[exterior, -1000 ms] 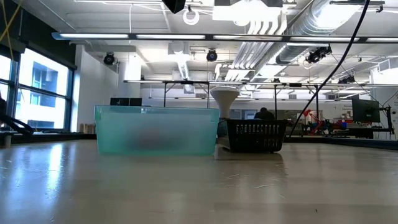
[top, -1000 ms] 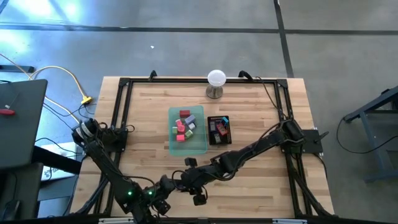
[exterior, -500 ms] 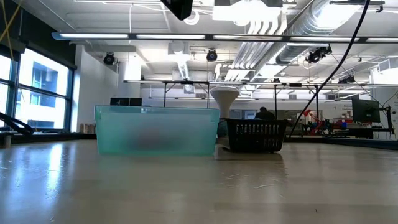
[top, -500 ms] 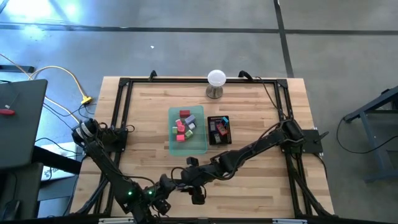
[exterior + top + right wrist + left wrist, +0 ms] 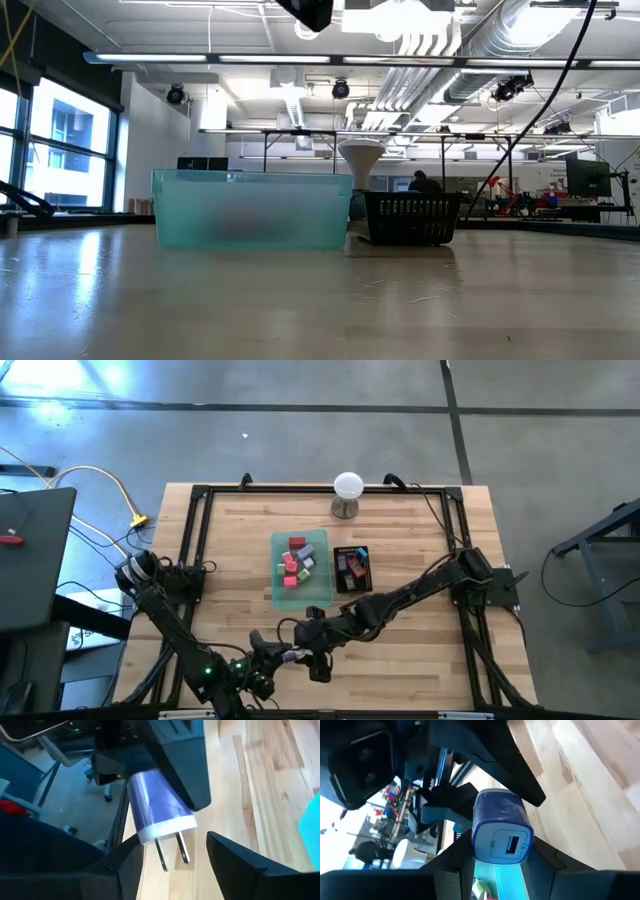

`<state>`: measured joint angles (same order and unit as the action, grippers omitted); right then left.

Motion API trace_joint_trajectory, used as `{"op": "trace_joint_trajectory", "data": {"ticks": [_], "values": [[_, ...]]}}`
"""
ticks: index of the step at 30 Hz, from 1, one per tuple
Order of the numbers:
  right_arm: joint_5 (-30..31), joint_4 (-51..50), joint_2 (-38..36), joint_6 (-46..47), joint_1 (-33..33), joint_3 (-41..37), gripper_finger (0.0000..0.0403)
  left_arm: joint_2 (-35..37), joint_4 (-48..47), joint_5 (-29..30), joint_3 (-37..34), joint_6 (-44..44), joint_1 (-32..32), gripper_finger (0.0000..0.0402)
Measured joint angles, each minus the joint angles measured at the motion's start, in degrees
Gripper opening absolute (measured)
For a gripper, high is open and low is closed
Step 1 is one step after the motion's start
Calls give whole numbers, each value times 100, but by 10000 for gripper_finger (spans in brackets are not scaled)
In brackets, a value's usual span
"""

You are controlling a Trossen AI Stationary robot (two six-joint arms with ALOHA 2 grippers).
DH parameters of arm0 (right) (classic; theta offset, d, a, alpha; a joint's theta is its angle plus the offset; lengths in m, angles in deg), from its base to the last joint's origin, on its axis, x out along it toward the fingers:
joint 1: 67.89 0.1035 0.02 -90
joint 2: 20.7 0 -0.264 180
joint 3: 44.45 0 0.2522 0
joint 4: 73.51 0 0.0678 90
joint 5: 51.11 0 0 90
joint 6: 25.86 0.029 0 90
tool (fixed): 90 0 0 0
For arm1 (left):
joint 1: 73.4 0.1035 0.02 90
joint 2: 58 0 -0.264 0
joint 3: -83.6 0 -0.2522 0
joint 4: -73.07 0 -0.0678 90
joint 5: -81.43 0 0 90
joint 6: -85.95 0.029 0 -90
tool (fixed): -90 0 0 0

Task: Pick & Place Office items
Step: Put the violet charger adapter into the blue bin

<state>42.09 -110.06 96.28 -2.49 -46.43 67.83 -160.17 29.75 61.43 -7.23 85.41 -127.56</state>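
I see both pincers meeting at the wooden counter's (image 5: 400, 540) 6 o'clock edge. Left pincer (image 5: 502, 862) is clenched on a blue-purple USB wall charger block with white faceplate (image 5: 501, 827), prongs toward the right pincer (image 5: 170, 851), which stands released around it. Other office items (image 5: 295, 565) sit in the translucent green tray (image 5: 318, 595) mid-counter.

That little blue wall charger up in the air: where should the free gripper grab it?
Probably by the blue body of the charger, just behind its white end, coming in from the prong side. The left gripper is shut on the USB end, so only the prong end is free. The right gripper faces it, open. The prongs look too thin to hold.
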Motion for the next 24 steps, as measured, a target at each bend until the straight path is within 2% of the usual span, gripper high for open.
{"op": "trace_joint_trajectory", "data": {"ticks": [3, 5, 11, 17, 19, 24], "values": [[-86, -162, -70, 230, -5, -3, 203, 0, -22, 109, 4, -219, 6, 117], [162, -323, -86, 379, 24, -13, 203, 6, -19, 97, 20, -374, 7, 117], [1822, -1038, -271, 770, 258, -7, 203, 11, 0, 23, 17, -1295, -1, 116], [3310, -2513, -426, 1642, 645, -23, 203, 11, -22, 141, 17, -1637, 49, 116], [3604, -2942, -492, 2014, 783, -12, 203, 24, -38, 98, 15, -1694, 121, 116], [4125, -3897, -627, 3076, 1283, -12, 203, 273, -367, -436, 15, -1696, 563, 116]]}}
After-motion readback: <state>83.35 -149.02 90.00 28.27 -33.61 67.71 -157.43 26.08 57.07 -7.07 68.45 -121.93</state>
